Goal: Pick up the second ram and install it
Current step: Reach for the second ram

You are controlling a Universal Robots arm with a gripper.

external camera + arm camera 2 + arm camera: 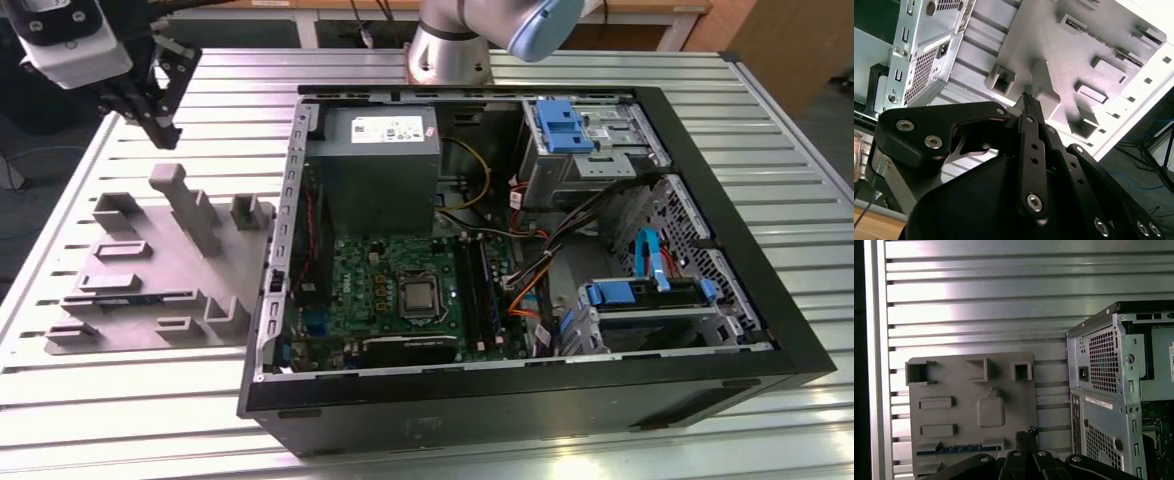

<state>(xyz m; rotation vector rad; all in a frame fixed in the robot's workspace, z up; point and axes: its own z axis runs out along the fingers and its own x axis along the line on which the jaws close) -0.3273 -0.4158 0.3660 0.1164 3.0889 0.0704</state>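
Blue-green second ram (959,449) | in grey fixture (954,385) | apart from closed gripper (1026,434)

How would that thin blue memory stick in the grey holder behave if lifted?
Probably stiff and light, yet fragile: the memory stick looks like a thin flat board. Apparently edge-up in the grey holder, it offers little to grip.

a ribbed metal surface (134,400) of long grooved slats, with bright glare along its near edge in the exterior view. behind its far edge stands pale wooden furniture (641,8) and a brown wooden panel (801,50). in the second wrist view, dark floor (1124,165) with loose cables (1134,186) lies past the surface's edge.
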